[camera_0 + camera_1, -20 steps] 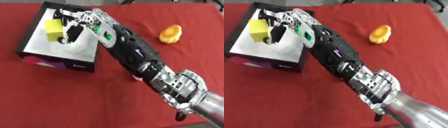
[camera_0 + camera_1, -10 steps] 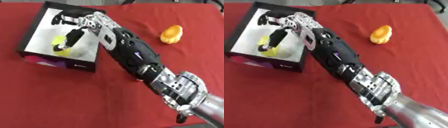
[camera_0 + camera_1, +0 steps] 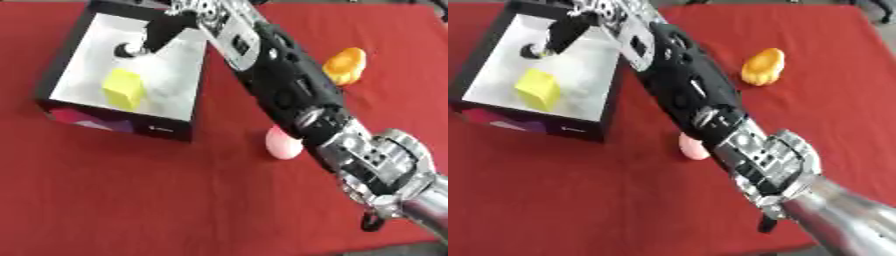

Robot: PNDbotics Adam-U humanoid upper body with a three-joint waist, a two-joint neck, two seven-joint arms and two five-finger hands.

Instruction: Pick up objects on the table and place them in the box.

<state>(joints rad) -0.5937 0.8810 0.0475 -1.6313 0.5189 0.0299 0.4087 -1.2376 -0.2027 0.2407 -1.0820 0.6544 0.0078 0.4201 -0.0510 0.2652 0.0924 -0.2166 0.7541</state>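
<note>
My right hand (image 3: 179,20) hangs over the far part of the box (image 3: 66,75), fingers relaxed and pointing mostly sideways, holding nothing. The yellow block (image 3: 122,89) lies on the box's pale floor, apart from my fingertips. My left hand shows in neither view.

2 things are left on the red tablecloth (image 3: 131,190). The orange object (image 3: 345,65) sits well to the right of the box, just beside my forearm. The pink object (image 3: 282,144) lies near the box's right front corner, half hidden under my arm.

I judge both to be light. The orange one looks rounded and lumpy, possibly glossy, so it may slip. I would wrap fingers and thumb round its widest part instead of pinching an end. The pink one looks smooth and ball-shaped, likely to roll away if nudged. I would come down from above and close on its middle. Whether either is soft, I cannot tell.
</note>
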